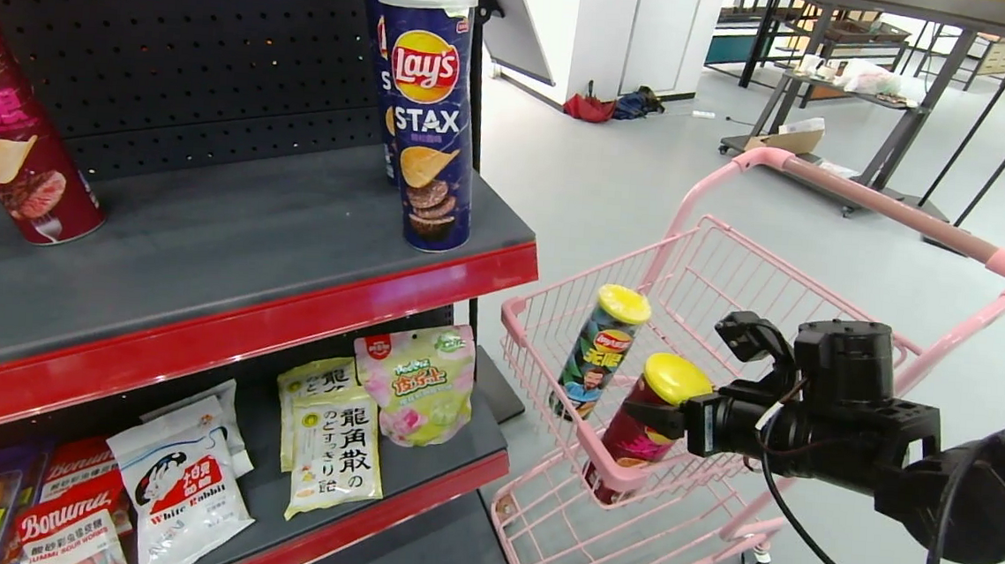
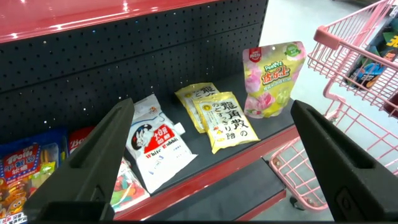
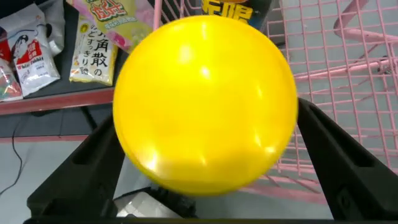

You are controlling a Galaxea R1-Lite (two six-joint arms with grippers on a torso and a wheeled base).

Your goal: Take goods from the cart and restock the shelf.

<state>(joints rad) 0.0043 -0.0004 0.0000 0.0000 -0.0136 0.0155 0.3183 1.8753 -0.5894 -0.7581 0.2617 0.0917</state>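
Observation:
A pink cart point(image 1: 836, 192) holds two chip cans with yellow lids: a maroon one point(image 1: 634, 443) leaning at the near corner and a dark green one point(image 1: 601, 353) behind it. My right gripper point(image 1: 692, 379) is open at the top of the maroon can. Its fingers point(image 3: 93, 158) stand on either side of the yellow lid point(image 3: 205, 99). The grey upper shelf point(image 1: 249, 238) carries two blue cans point(image 1: 430, 118) at its right end and a red can point(image 1: 13, 133) at the left. My left gripper point(image 2: 205, 162) is open and holds nothing, in front of the lower shelf.
Snack bags lie on the lower shelf: a pink-green pouch point(image 2: 273, 78), yellow candy bags point(image 2: 227, 121) and a white bag point(image 2: 152, 140). The middle of the upper shelf is bare. Desks and racks point(image 1: 844, 76) stand across the grey floor behind the cart.

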